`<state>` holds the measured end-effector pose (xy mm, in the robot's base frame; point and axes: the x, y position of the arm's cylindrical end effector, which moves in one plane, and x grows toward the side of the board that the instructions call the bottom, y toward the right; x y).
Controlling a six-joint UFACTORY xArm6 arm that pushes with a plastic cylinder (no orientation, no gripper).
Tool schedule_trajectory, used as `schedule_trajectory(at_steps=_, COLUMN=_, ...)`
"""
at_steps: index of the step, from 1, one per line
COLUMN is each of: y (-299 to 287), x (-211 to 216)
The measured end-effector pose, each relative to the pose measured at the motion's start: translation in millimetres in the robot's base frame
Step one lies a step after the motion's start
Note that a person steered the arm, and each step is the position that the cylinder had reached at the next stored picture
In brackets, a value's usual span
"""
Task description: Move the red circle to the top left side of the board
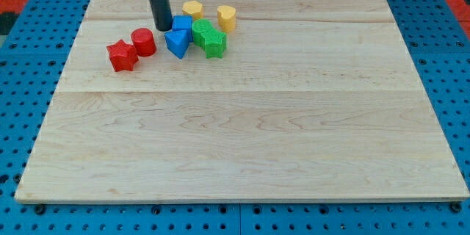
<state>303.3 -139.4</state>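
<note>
The red circle [144, 42] lies on the wooden board [242, 125] in its upper left part. A red star [122, 56] touches it on its lower left. My tip [162, 28] stands just right of and slightly above the red circle, between it and the blue blocks. The rod rises out of the view's top.
A cluster sits right of my tip: a blue triangle-like block [176, 43], a blue block [182, 25], a green block [202, 30], a green star [214, 42], a yellow hexagon-like block [193, 9] and a yellow block [226, 17]. A blue perforated table surrounds the board.
</note>
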Motion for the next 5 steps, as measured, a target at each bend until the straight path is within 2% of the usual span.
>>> schedule_trajectory(at_steps=1, y=-18, x=18)
schedule_trajectory(at_steps=3, y=27, x=76)
schedule_trajectory(at_steps=4, y=-19, x=78)
schedule_trajectory(at_steps=5, y=-39, x=42)
